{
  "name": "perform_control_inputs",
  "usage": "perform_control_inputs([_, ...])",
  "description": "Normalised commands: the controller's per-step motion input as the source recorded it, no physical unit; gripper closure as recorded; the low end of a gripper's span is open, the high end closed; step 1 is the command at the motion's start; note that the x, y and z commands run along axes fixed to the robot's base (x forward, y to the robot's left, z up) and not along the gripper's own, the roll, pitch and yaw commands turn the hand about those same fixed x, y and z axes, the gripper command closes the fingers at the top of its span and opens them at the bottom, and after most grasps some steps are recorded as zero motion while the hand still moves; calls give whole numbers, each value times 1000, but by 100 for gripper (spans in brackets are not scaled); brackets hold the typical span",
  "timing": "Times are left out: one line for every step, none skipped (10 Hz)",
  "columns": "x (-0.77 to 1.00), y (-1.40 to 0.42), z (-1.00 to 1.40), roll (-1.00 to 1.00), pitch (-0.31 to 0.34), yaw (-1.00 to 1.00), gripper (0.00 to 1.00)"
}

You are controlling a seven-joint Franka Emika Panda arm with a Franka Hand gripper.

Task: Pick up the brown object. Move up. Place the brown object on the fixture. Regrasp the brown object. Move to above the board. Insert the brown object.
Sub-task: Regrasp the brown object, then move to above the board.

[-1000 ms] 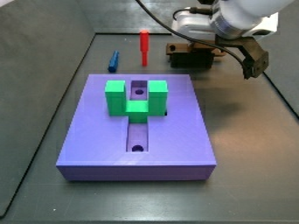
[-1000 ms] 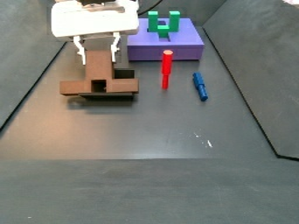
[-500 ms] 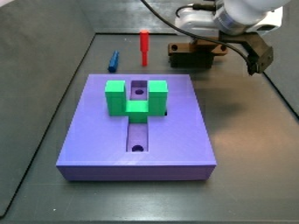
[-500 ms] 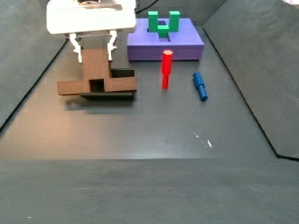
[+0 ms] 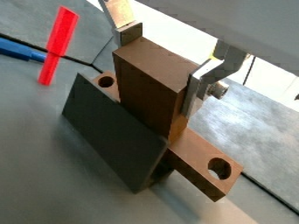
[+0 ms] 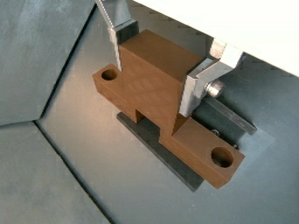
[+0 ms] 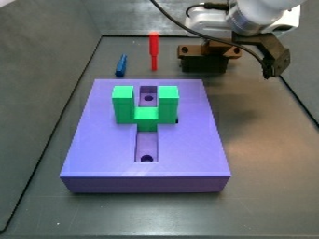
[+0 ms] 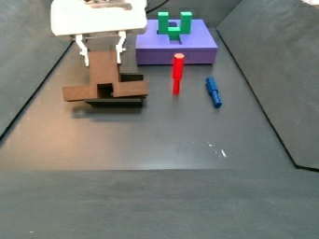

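Brown object: the brown object (image 5: 163,101) sits on the fixture (image 5: 111,136), near the far end of the tabletop (image 8: 162,159). It has a tall upright block in the middle and a flat bar under it, with a round hole near each end of the bar. In both wrist views the bar crosses over the fixture and sticks out on both sides.
Fixture: a dark block under the brown object (image 6: 176,96); in a wrist view only its dark edge shows under the bar, the fixture (image 6: 158,144). In a side view it stands on the tabletop beside the red peg, the fixture (image 8: 118,99).
Gripper: the gripper (image 5: 170,57) is over the fixture, with its jaws around the upright block. One silver finger (image 6: 205,83) lies flat on a side face of the block; the other finger (image 5: 126,33) is at the opposite side. The jaws look closed on the block, touching it on both sides. In a side view the gripper (image 8: 103,47) points at a slant down onto the brown object (image 8: 103,75).
Board: the purple-blue board (image 7: 149,140) lies well apart from the fixture, with a green U-shaped block (image 7: 145,105) on its slot.
Pegs: a red peg (image 8: 178,73) stands upright between fixture and blue peg; the blue peg (image 8: 214,91) lies flat on the tabletop.
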Motion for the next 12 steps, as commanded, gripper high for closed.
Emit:
perform_control_inputs([0, 0, 0, 0, 0, 0, 100])
perform_control_inputs([0, 0, 0, 0, 0, 0, 100])
perform_control_inputs([0, 0, 0, 0, 0, 0, 100])
perform_control_inputs([0, 0, 1400, 0, 0, 0, 100])
perform_control_inputs([-13, 6, 1400, -41, 40, 27, 100])
perform_control_inputs([-33, 9, 1400, -86, 30, 8, 100])
perform_control_inputs([-20, 19, 1400, -30, 26, 19, 100])
perform_control_inputs([-7, -8, 1400, -12, 48, 13, 100])
perform_control_inputs([5, -2, 1400, -11, 50, 10, 100])
perform_control_inputs([23, -7, 931, -15, 65, 14, 100])
perform_control_inputs([30, -13, 668, -5, 76, 14, 100])
perform_control_inputs([56, -20, 242, 3, 94, 21, 100])
